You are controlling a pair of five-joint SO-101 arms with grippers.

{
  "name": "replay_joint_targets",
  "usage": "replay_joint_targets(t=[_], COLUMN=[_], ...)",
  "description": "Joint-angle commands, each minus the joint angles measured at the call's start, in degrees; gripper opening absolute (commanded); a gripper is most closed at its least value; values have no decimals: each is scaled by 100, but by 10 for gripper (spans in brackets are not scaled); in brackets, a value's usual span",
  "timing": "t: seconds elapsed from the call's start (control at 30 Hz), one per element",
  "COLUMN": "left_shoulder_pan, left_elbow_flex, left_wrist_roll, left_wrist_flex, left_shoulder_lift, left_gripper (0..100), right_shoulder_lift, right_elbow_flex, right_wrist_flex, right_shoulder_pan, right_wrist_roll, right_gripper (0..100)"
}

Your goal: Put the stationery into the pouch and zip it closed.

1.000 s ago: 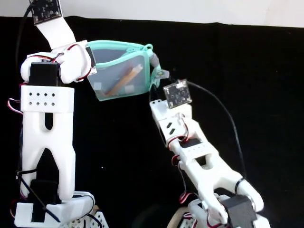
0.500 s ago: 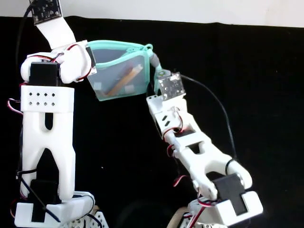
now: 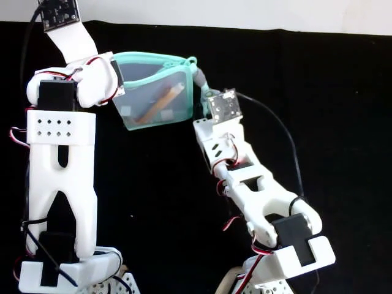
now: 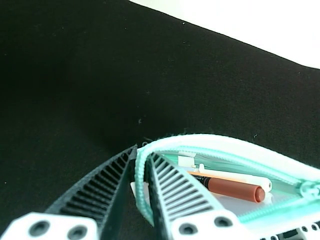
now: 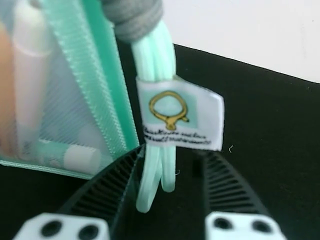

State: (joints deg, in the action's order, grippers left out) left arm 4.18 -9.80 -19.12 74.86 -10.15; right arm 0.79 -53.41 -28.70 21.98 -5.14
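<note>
The pouch point(image 3: 156, 92) was held clear of the black surface point(image 3: 343, 92), hanging between the two arms in the high view. The left gripper point(image 4: 142, 152) had its fingers pressed together on the green seam at one end of the pouch, pinching the fabric edge between them. At that end the zip stood open. A brown marker point(image 4: 232, 189) and a white pen point(image 4: 240, 178) lay inside, side by side.

The right gripper point(image 5: 175, 160) stood at the opposite end of the pouch with its fingers spread. The green pull cord point(image 5: 152, 175) hung loose between them, closer to one finger; contact with that finger could not be determined. A white tag point(image 5: 180, 120) was wrapped round the cord, and a grey sleeve point(image 5: 132, 12) capped it above the tag.
</note>
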Motion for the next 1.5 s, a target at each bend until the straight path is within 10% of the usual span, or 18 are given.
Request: replay_joint_targets(t=[0.0,0.97,1.47], left_shoulder_pan=[-75,-75,-75], left_elbow_flex=[22,13,22], left_wrist_roll=[-26,-35,-35], left_wrist_flex=[-97,-255,-255], left_shoulder_lift=[13,4,13], left_gripper=[7,7,7], right_shoulder_lift=[48,4620,5824], right_elbow_flex=[163,-2501,1086], right_wrist_flex=[-119,-31,6519], right_shoulder_pan=[-48,-708,-171], right_wrist_roll=[35,-70,-53], right_gripper=[23,5,5])
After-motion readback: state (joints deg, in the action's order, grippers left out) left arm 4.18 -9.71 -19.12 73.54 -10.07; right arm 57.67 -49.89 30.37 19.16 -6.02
